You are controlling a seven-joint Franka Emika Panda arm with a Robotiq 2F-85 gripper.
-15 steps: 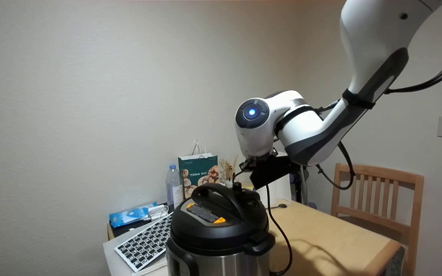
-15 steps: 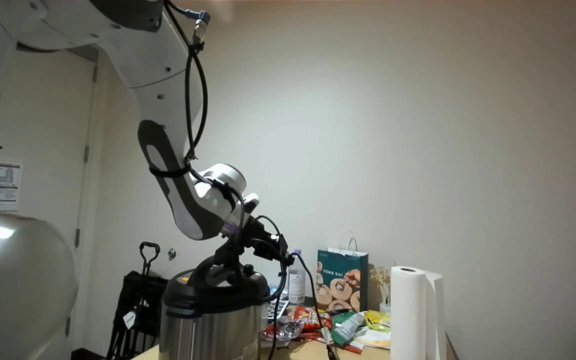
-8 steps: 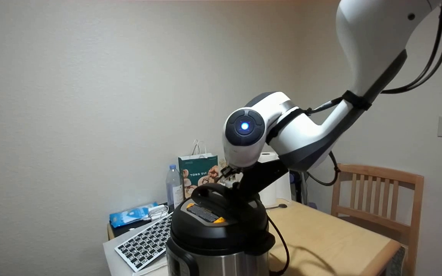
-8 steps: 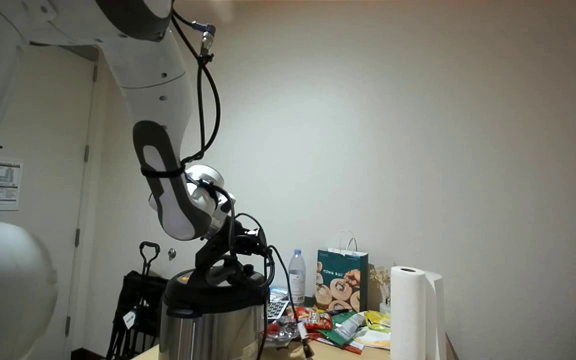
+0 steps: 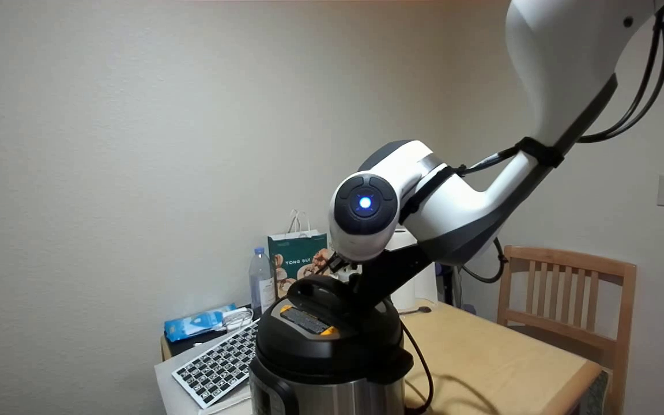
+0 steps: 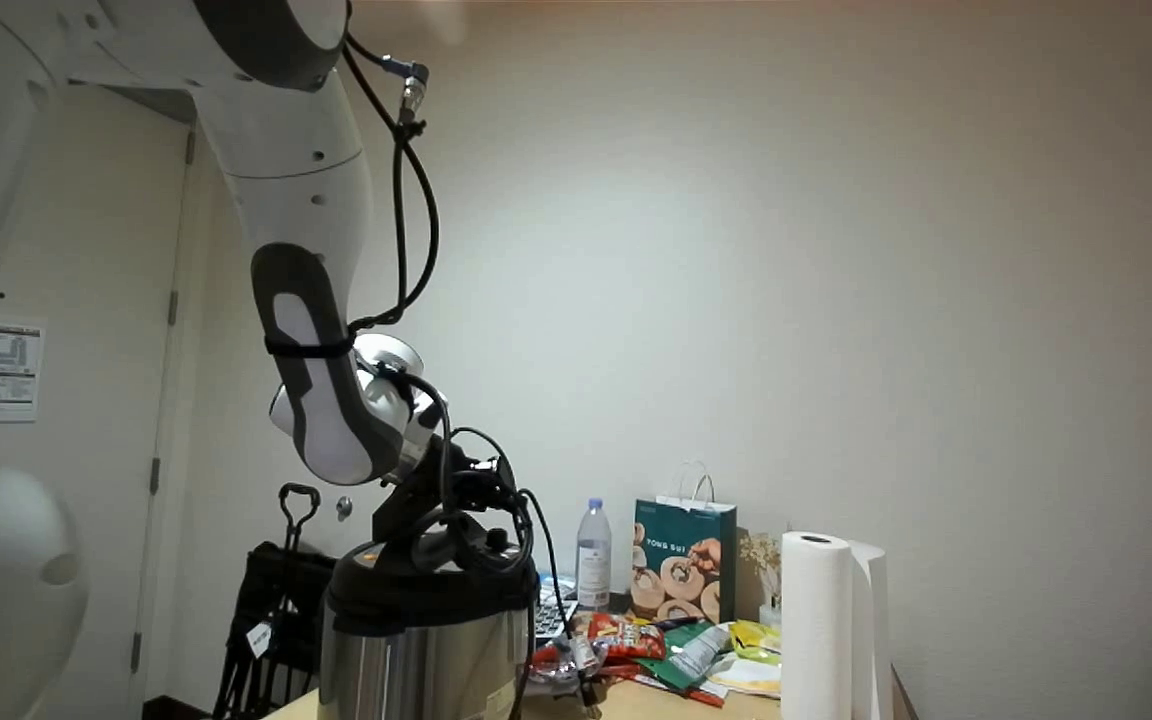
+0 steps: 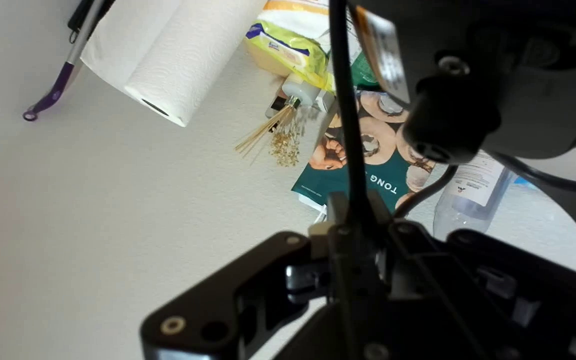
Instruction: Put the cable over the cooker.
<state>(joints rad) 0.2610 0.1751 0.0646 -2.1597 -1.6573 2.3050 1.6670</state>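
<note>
The tool (image 7: 358, 209) has shifted sideways, pinching the cable (image 7: 349, 125); letting go early could drop it beside the cooker (image 5: 329, 358), toward the wall-side edge of the surface (image 5: 487, 346).

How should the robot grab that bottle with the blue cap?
I'd try the neck of the bottle, just under its blue cap, coming from above: it stands upright, narrows there, and its top shows unblocked in both exterior views.

The wall (image 6: 736, 250) is palest at upper centre, dimming outward; soft, curved shadows cross the counter (image 5: 499, 351).
</note>
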